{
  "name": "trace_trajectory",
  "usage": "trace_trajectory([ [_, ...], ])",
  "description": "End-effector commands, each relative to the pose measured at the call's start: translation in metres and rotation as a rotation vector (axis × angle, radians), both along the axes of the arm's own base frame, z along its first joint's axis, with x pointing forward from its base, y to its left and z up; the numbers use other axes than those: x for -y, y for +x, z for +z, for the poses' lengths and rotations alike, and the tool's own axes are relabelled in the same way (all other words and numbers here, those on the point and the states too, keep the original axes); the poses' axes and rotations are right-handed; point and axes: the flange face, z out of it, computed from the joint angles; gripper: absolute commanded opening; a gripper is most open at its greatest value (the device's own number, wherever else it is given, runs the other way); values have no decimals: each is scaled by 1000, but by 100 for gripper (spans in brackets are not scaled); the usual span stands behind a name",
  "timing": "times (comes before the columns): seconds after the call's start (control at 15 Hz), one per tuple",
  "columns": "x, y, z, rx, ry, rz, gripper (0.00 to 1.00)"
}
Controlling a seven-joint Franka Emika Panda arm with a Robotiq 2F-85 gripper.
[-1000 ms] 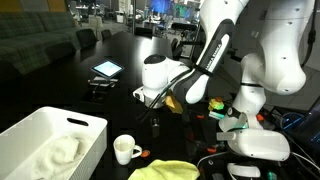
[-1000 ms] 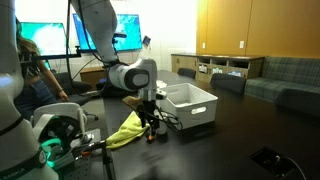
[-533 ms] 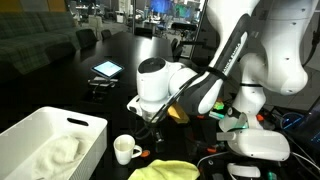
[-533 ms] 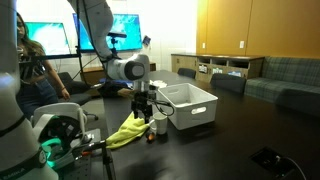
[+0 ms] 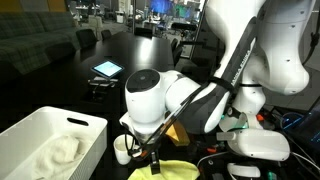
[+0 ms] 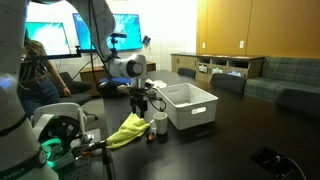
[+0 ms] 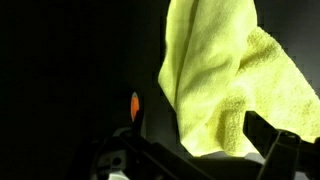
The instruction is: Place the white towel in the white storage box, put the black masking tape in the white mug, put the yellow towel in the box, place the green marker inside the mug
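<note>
Fingers (image 7: 283,152) spread wide, nothing between them, nothing held. In the wrist view they frame the lower edge, dark against the cloth below.

Directly beneath: the yellow towel (image 7: 215,80), rumpled, lying on the dark desk (image 5: 60,85). A small orange object (image 7: 135,105) sits just beside the towel's edge; cannot tell what it is.

In both exterior views the fingers point down, low over the end of the yellow towel (image 6: 125,131) nearest the white mug (image 6: 159,125). Mug upright on the desk, close beside the fingers, between the towel and the white storage box (image 6: 190,108). Mug contents not visible.

Box stands on the desk just beyond the mug (image 5: 122,148). The white towel (image 5: 58,152) lies bunched inside the box (image 5: 30,128).

Behind, on the desk: a lit tablet (image 5: 106,69), well apart from the rest
</note>
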Motion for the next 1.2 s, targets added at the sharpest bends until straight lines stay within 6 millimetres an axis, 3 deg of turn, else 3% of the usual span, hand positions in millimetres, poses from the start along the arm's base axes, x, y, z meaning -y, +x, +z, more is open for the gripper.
trace_trajectory([
  [0.0, -18, 10, -12, -13, -30, -100, 100],
  [0.67, 0, -2, -34, 12, -231, -177, 100],
  [1.13, 7, 6, -49, 50, -355, -122, 100],
])
